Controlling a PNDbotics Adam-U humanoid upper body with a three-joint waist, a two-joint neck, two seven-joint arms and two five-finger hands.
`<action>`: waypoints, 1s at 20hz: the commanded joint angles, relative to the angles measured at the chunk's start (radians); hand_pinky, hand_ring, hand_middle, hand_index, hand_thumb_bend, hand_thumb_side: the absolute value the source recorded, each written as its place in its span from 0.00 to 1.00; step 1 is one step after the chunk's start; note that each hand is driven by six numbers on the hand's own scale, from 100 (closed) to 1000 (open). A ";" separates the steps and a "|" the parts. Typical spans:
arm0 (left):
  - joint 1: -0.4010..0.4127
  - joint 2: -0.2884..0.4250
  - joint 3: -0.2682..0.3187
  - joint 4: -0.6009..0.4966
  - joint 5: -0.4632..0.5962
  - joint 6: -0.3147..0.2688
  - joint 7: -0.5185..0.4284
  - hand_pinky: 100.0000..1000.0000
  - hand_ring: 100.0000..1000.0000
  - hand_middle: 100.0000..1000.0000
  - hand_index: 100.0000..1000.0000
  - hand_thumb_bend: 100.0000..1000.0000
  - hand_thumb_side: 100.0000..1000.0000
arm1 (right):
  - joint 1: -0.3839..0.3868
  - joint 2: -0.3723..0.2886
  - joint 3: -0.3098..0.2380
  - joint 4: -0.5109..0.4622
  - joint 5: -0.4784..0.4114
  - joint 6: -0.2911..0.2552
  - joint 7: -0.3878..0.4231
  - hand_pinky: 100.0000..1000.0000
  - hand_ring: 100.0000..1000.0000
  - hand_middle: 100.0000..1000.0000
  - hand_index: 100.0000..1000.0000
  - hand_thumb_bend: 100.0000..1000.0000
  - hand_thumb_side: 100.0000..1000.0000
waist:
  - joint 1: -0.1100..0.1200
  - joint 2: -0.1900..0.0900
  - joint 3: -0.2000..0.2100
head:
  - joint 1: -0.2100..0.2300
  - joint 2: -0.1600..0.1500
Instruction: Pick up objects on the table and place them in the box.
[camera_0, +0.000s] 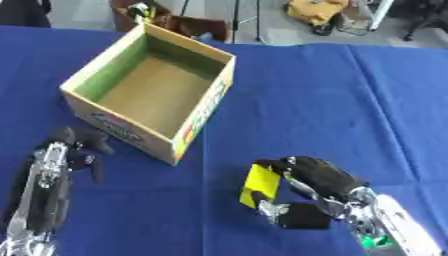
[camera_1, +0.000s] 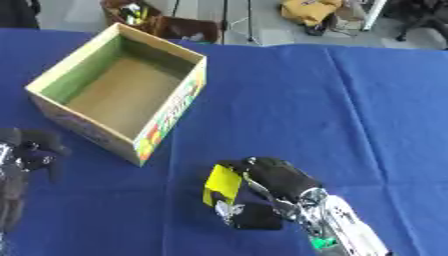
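Near box (camera_0: 149, 85): R hand (camera_0: 319, 175) w/ yellow item (camera_0: 260, 184)

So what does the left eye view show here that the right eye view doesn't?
Only the left eye view shows the left hand together with its silver forearm along the left edge. Only the right eye view shows more blue cloth to the right of the right hand; there the left hand is cut off at the edge. Both show the open cardboard box, with nothing visible inside, and the right hand curled round a yellow item.
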 joint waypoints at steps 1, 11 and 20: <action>-0.009 0.003 0.002 -0.011 -0.006 -0.003 -0.005 0.16 0.48 0.41 0.56 0.00 0.94 | 0.011 -0.006 0.012 0.031 -0.014 0.015 -0.010 0.69 0.66 0.43 0.78 0.00 0.97 | 0.007 -0.006 0.004 | -0.005 -0.011; -0.010 0.001 0.000 -0.010 -0.009 -0.003 -0.010 0.16 0.48 0.41 0.56 0.00 0.95 | 0.014 -0.004 0.027 0.045 -0.017 0.023 -0.013 0.63 0.56 0.27 0.77 0.00 0.62 | 0.007 0.001 0.012 | -0.010 -0.016; -0.010 0.000 -0.001 -0.007 -0.014 -0.002 -0.015 0.16 0.49 0.41 0.56 0.00 0.95 | 0.015 -0.006 0.025 0.035 -0.034 0.048 -0.072 0.57 0.47 0.17 0.59 0.00 0.52 | 0.007 0.006 0.012 | -0.010 -0.015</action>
